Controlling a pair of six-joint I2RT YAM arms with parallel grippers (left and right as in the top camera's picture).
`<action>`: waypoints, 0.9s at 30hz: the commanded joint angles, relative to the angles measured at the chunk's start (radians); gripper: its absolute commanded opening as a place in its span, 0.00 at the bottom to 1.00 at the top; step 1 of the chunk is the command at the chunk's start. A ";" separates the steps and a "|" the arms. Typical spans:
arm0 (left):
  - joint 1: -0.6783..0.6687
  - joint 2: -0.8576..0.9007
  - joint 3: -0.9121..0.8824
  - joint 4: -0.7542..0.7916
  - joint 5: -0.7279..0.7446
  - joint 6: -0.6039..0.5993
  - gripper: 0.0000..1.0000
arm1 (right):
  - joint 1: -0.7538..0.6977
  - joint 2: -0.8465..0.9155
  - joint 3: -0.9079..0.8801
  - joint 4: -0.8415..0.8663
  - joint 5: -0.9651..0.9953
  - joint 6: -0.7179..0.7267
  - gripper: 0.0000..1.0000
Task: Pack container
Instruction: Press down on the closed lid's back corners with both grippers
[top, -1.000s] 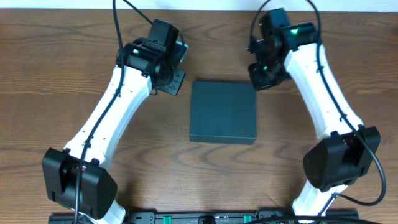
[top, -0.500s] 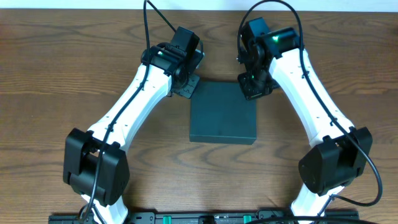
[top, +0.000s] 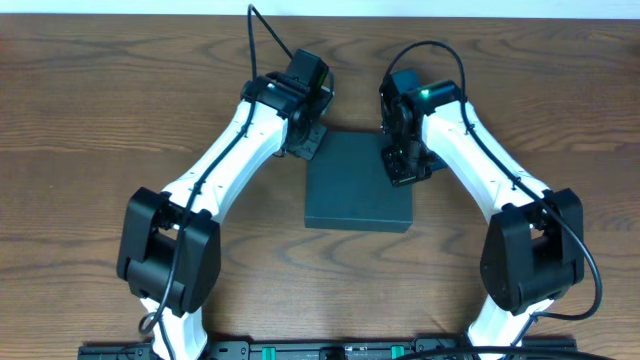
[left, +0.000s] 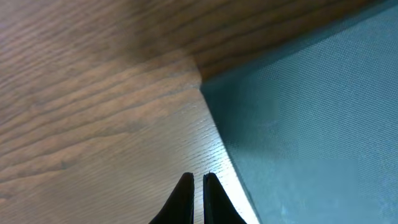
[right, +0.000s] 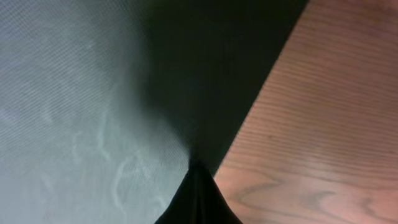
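Note:
The container is a dark green rectangular box lying flat with its lid down at the middle of the wooden table. My left gripper is shut and empty just off the box's far left corner. In the left wrist view its tips hover over the wood beside the box's left edge. My right gripper is shut and empty at the box's far right corner. In the right wrist view its tip sits at the lid's right edge, whether touching it I cannot tell.
Bare wooden table surrounds the box on all sides. Both white arms reach inward from their bases at the front edge. A black rail runs along the table's front.
Both arms have swung inward toward the box. The left gripper came from the far left to the box's corner. The right gripper moved left and nearer, onto the box's far right corner.

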 joint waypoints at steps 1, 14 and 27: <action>-0.013 0.028 0.014 0.002 0.015 -0.008 0.06 | 0.006 -0.016 -0.051 0.029 0.000 0.020 0.01; -0.049 0.109 0.014 0.002 0.018 -0.008 0.06 | 0.006 -0.016 -0.169 0.124 -0.017 0.027 0.01; -0.050 0.049 0.014 -0.017 -0.034 -0.007 0.06 | 0.006 -0.016 -0.170 0.130 -0.017 0.027 0.01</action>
